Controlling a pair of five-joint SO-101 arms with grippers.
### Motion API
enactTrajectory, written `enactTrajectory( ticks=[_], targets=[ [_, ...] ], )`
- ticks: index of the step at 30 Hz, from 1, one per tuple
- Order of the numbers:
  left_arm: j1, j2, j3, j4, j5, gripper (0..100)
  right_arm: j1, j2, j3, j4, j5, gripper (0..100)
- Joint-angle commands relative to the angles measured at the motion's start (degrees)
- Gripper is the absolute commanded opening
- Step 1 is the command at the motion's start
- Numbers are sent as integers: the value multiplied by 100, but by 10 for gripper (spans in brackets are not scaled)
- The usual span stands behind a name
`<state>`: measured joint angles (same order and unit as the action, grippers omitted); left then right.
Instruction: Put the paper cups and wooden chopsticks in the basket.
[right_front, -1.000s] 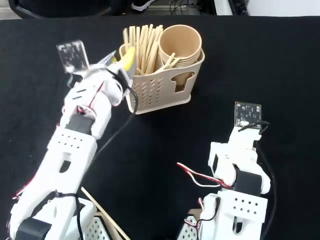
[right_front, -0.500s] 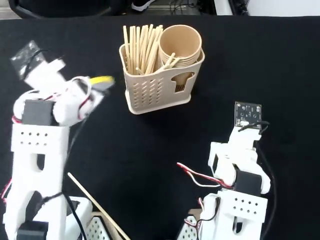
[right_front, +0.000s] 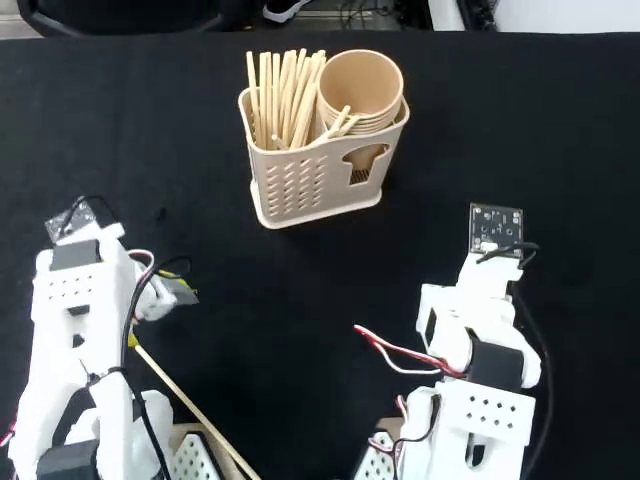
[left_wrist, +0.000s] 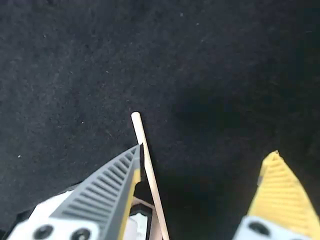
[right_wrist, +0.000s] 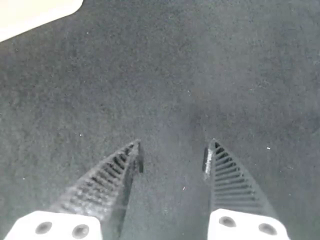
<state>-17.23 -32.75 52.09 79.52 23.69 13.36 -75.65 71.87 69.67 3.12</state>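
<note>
Left tool (left_wrist: 205, 152) just swung back from the beige slotted plastic basket (right_front: 318, 175), where the tan paper cups (right_front: 362, 85) sit, and hangs open over the last pale wooden chopstick (left_wrist: 140, 137) on the black tabletop (right_front: 520, 120). Right tool (right_wrist: 172, 156) open, empty.

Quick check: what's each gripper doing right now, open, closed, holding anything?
Left gripper: open, holding nothing; a chopstick lies by one finger.
Right gripper: open, empty.

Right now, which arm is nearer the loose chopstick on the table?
Left. The left arm hangs right over the chopstick, whose tip lies beside one of its open jaws. The right arm stands far off to the side, jaws open over the black cloth.
</note>
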Motion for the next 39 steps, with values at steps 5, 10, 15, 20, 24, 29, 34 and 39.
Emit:
enactTrajectory(
  ticks=[5,10,15,20,24,29,34,39],
  targets=[
    [-444,-9,365,-132,-316,364,18,-48,-75,-70,-9,208],
    [-936,-9,646,-510,-905,363,18,-48,-75,-70,-9,208],
    [-980,-9,1182,-1134,-1767,266,18,-48,-75,-88,-9,208],
    [-963,-9,1235,-1222,-2286,98,18,-48,-75,-88,-9,208],
    [-963,-9,1402,-1459,-2259,28,18,-48,-75,-88,-9,208],
    [-963,-9,1473,-1565,-2251,30,18,-48,-75,-88,-9,208],
    [-954,-70,1420,-1574,-2119,30,18,-48,-75,-79,-9,208],
    [-945,-70,681,-1442,-1424,29,18,-48,-75,-70,-9,208]
  ],
)
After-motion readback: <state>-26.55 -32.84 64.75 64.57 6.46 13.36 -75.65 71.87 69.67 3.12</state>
